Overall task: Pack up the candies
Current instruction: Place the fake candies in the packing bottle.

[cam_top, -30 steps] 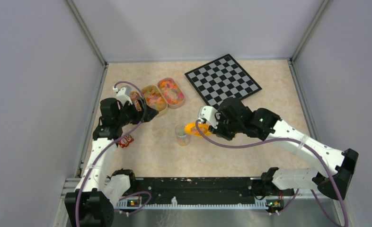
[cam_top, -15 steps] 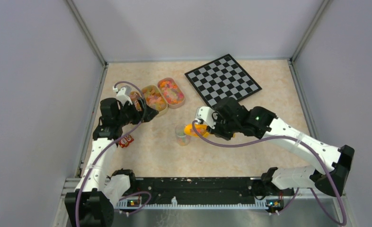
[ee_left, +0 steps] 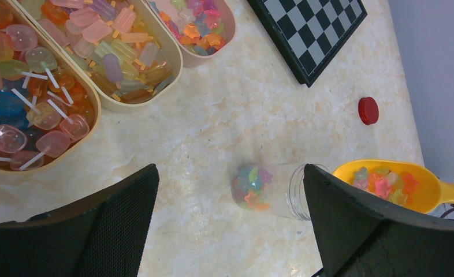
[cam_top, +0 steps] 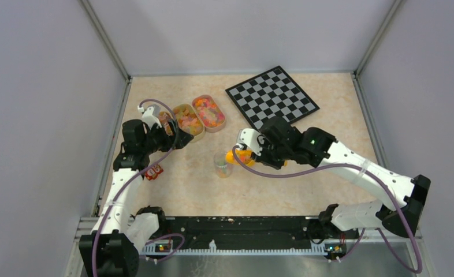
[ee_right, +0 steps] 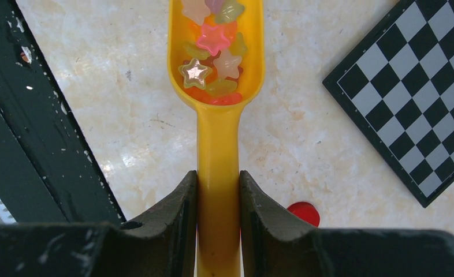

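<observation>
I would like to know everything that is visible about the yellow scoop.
The yellow scoop looks like glossy plastic: a deep rounded bowl and a long straight handle. The right hand is shut on the handle, one finger on each side. The bowl carries small star-shaped candies in pink, yellow, orange and green. Its front end is close to the open mouth of the clear jar; whether they touch cannot be told.
</observation>
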Motion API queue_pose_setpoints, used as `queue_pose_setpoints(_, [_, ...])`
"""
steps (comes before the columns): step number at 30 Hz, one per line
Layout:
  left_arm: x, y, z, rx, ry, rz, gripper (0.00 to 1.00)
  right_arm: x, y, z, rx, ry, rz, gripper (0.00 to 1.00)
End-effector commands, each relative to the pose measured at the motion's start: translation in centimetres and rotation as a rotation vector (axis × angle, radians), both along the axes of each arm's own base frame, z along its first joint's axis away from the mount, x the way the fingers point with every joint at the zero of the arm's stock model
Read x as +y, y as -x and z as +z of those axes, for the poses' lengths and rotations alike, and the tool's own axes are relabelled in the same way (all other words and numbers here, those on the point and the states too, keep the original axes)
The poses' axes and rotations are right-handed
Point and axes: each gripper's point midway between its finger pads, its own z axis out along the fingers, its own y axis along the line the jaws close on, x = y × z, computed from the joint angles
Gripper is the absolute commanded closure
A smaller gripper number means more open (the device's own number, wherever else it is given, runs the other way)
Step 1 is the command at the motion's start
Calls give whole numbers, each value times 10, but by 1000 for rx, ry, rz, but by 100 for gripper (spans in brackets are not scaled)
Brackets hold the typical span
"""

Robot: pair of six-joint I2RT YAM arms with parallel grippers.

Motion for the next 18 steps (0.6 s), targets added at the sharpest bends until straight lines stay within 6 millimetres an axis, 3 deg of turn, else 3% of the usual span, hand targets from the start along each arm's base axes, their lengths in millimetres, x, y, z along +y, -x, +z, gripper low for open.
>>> queue_pose_setpoints(1, [-2, 0, 6, -45, -8, -19, 1, 11, -7, 24, -60, -39, 9, 100])
queue_pose_setpoints(18, [-3, 1, 8, -49, -7, -22, 1, 14, -9, 23, -57, 17, -2, 100])
